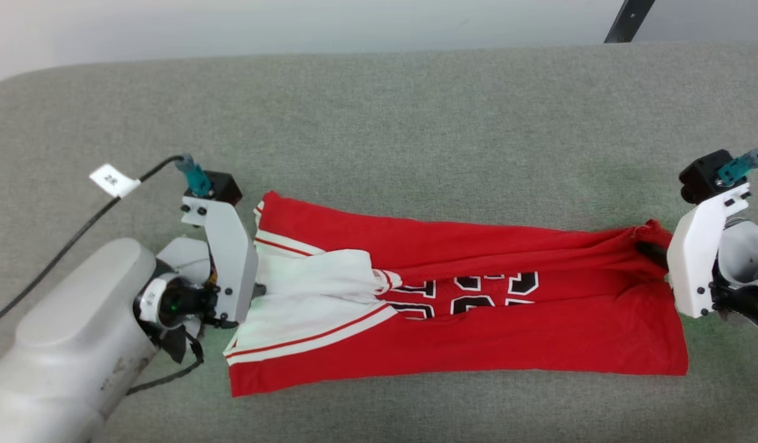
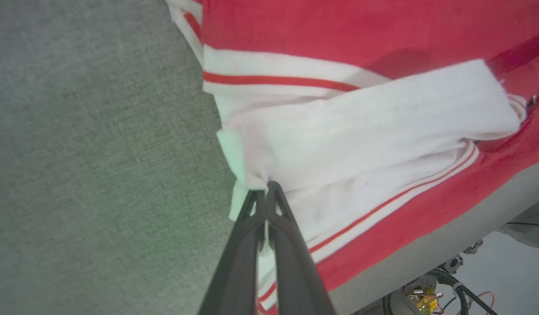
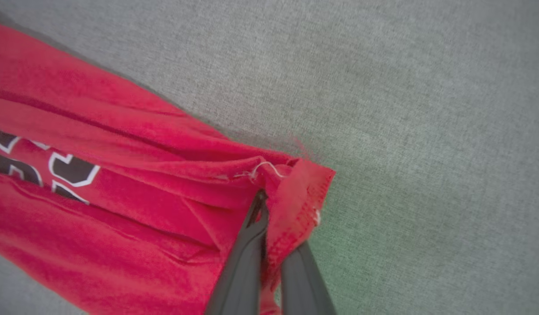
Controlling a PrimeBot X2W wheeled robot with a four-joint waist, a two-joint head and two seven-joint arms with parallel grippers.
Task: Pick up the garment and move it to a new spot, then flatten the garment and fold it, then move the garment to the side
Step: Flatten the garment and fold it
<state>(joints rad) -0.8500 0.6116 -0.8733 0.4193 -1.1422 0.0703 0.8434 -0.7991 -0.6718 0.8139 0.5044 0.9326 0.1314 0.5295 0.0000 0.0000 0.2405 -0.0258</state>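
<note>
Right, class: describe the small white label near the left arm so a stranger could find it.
Start at the grey table. Left of the red garment, a black cable leaves the left arm. The label is the small white paper flag on that cable.

Grey fabric tabletop under even light, pale wall behind.

We see black, white-outlined characters on the garment, cut off by a fold, so we cannot read them. A white tag on a black cable carries small marks too blurred to read.
</note>
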